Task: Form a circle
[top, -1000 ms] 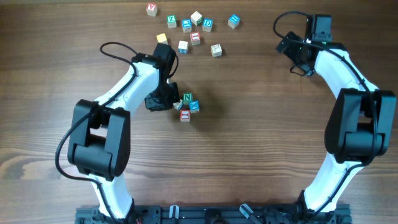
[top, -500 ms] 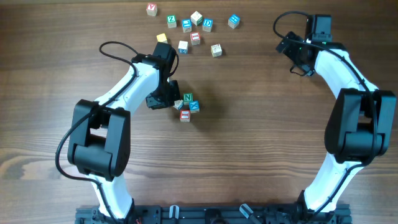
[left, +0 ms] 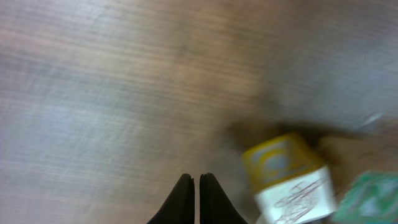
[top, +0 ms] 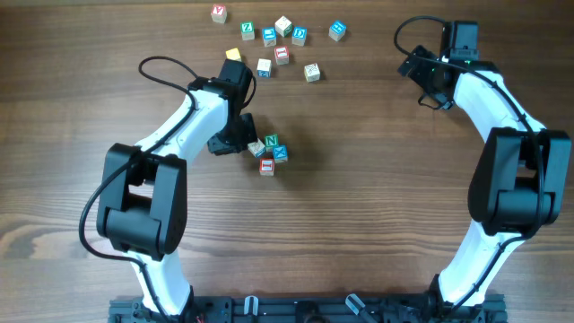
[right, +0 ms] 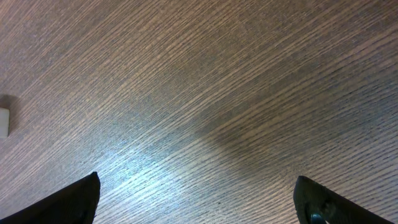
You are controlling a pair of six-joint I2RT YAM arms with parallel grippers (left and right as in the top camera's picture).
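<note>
Wood-grain table [top: 377,233]; loose cubes [top: 282,55] at far edge, circle [top: 270,152] mid-table.

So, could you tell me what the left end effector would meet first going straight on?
Probably just the brown wooden tabletop: the shut left end effector points past the small yellow-faced wooden cube beside it; depth is blurred.

Tight ring [top: 269,152] of green, blue, red, pale cubes, mid-table.
</note>
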